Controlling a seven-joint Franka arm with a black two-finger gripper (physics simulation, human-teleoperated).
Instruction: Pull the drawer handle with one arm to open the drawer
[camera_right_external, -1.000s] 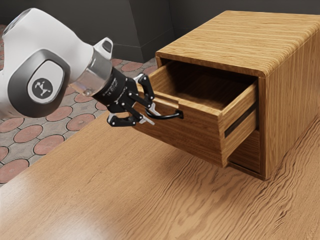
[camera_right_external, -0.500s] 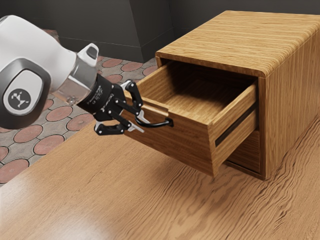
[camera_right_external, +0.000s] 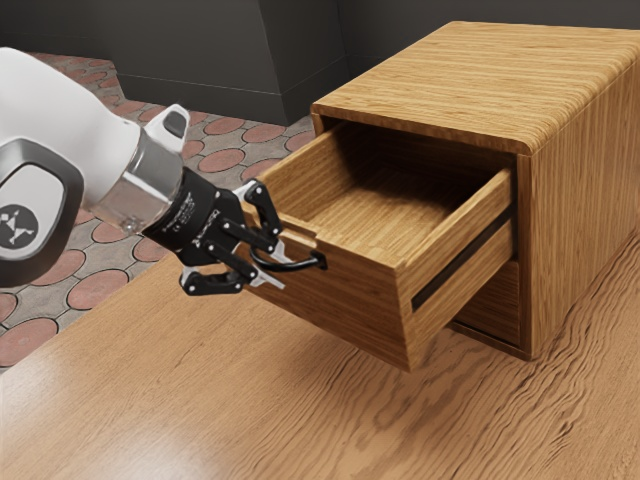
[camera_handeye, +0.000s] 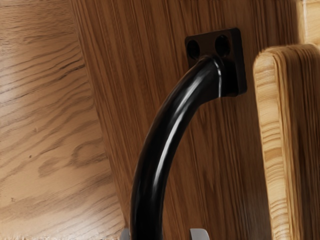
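Drawer: the drawer (camera_right_external: 350, 300) is being shown well out of the cabinet (camera_right_external: 500, 80), its empty inside lying open to view and its far end sitting within the opening
Handle: the black curved handle (camera_right_external: 305, 267) is being carried on the drawer's front, at the exterior view's left, with its long axis running level across that front
Jaws: the handle (camera_handeye: 165, 140) is being straddled by the jaws, and whether it is being pressed from both sides cannot be told
Arm: the arm (camera_right_external: 60, 170) is being reached in from the exterior view's left
Deciding relation: the bar is lying crosswise in the jaws, between the two fingers, so a pull square to it, straight away from the cabinet toward the exterior view's near left, is being judged right
Surface: the cabinet is being borne on the wooden surface (camera_right_external: 300, 420)
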